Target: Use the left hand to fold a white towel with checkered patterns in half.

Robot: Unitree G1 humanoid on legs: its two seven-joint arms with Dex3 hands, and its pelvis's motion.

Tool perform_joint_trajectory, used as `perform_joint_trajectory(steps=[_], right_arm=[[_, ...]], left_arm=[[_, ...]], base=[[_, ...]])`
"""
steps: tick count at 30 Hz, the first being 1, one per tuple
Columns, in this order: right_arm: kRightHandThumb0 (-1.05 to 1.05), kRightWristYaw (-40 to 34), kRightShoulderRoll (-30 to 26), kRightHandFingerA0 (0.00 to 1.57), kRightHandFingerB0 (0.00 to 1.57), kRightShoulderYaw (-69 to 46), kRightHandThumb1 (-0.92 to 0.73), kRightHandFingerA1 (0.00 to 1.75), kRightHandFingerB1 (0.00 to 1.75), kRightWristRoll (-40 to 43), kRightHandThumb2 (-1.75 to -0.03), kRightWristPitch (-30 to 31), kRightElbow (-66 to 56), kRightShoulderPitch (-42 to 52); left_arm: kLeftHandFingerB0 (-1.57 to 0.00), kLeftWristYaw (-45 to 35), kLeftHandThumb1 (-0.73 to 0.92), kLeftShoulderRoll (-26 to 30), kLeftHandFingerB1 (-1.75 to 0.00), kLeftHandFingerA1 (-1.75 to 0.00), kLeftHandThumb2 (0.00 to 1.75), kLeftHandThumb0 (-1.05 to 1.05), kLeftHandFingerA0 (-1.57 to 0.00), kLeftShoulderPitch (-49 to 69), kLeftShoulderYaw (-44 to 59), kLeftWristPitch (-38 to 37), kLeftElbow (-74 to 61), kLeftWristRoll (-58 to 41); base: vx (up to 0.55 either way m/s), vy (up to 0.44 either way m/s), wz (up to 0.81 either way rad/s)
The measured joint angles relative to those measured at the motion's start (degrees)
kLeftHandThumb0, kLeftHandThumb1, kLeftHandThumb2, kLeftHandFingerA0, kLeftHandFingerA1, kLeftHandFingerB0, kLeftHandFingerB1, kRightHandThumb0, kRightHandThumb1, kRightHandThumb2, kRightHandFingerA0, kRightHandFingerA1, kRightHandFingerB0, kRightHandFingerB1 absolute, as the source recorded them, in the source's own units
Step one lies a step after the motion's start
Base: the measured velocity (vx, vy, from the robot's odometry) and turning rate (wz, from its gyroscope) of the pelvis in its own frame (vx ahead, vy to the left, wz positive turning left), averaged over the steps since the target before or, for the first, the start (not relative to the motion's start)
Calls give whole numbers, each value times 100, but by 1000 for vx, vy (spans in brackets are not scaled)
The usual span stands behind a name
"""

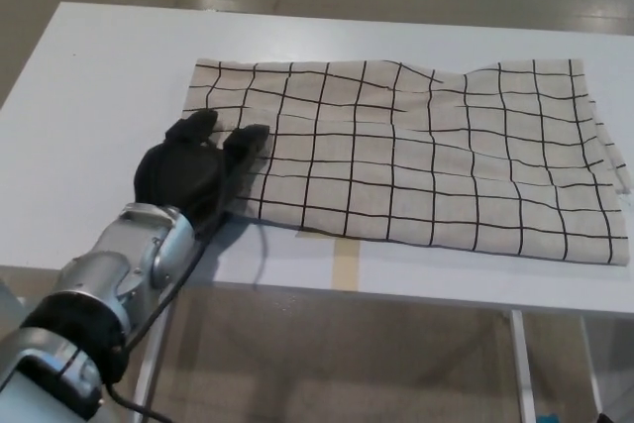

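A white towel [416, 156] with a black checkered grid lies spread on the white table [99, 96], reaching from the middle left to the right edge. It looks like two layers, with a second edge showing at the right. My left hand [193, 170] rests palm down on the towel's near left corner, its fingers [248, 138] apart and lying flat on the cloth. I cannot see anything held in it. My right hand does not show.
The table's front edge [396, 289] runs just below the towel. A strip of tan tape [342, 260] sits on that edge near the middle. Metal table legs [520, 364] and a grey floor show beneath.
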Motion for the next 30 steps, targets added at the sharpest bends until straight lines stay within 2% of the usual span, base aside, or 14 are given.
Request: perform_joint_trajectory(steps=[3, 4, 7, 8, 9, 10, 11, 12, 14, 16, 19, 25, 29, 30], right_arm=[[-39, -40, 0, 24, 11, 8, -82, 40, 30, -46, -65, 0, -23, 1], [-39, -65, 0, 24, 11, 13, -82, 40, 31, -67, -65, 0, -65, 6], [-39, -91, 2, 25, 11, 12, -82, 40, 31, -77, -65, 1, -116, 15], [-40, -100, 4, 25, 12, 12, -82, 41, 32, -77, -65, 1, -128, 20], [-40, -102, 6, 25, 12, 12, -82, 41, 32, -77, -65, 1, -130, 23], [-40, -104, 8, 25, 12, 12, -82, 41, 32, -76, -65, 1, -130, 23], [-40, -108, 23, 25, 12, 14, -82, 41, 32, -77, -65, 1, -130, 40], [-40, -109, 27, 26, 12, 16, -82, 41, 32, -77, -65, 1, -130, 45], [-40, -109, 34, 26, 12, 27, -82, 41, 32, -79, -65, 1, -129, 84], [-41, -112, 34, 26, 12, 30, -82, 42, 32, -82, -65, 1, -155, 99], [-41, -112, 32, 25, 13, 29, -82, 42, 33, -72, -65, 1, -202, 100], [-40, -65, 28, 27, 16, 26, -82, 42, 33, -42, -64, 1, -158, 58], [-40, -55, 21, 27, 17, 17, -82, 42, 33, -34, -65, 1, -125, 67], [-40, -51, 14, 27, 17, 3, -82, 43, 33, -29, -65, 1, -106, 51]], left_arm=[[0, 119, 50, -131, -24, -7, 77, -30, 0, -73, -102, 36, 165, 29], [0, 208, 57, -219, -26, -11, 57, -32, 0, -139, -176, 49, 301, 59], [-3, 321, 48, -367, -28, -11, 72, -37, -2, -233, -306, 80, 525, 88], [-11, 374, 55, -427, -29, -23, 56, -37, -5, -282, -388, 102, 629, 111], [-55, 402, 55, -460, -42, -40, 58, -39, -48, -315, -445, 120, 698, 126], [-74, 421, 57, -483, -82, -85, 57, -39, -73, -337, -482, 134, 742, 135], [-74, 464, 57, -571, -82, -85, 57, -39, -73, -410, -642, 209, 906, 186], [-67, 476, 57, -594, -166, -175, 55, -32, -71, -430, -690, 239, 955, 205], [-60, 508, 59, -680, -175, -175, 53, -31, -70, -510, -825, 355, 1105, 253], [-52, 520, 60, -728, -175, -175, 53, -30, -64, -577, -848, 447, 1200, 262], [-94, 536, 55, -786, -59, -165, 56, -28, -79, -612, -827, 580, 1299, 247], [-100, 636, 48, -583, -70, -156, 60, -35, -88, -599, -904, 567, 1341, 244], [-84, 667, 51, -320, -52, -160, 57, -36, -80, -581, -929, 526, 1375, 244], [-96, 667, 54, -122, -57, -166, 57, -26, -80, -574, -895, 467, 1405, 230]], base=[[0, 0, 0], [0, 0, 0], [0, 0, 0], [0, 0, 0], [0, 0, 0], [0, 0, 0], [0, 0, 0], [0, 0, 0], [0, 0, 0], [0, 0, 0], [0, 0, 0], [0, 0, 0], [0, 0, 0], [0, 0, 0]])
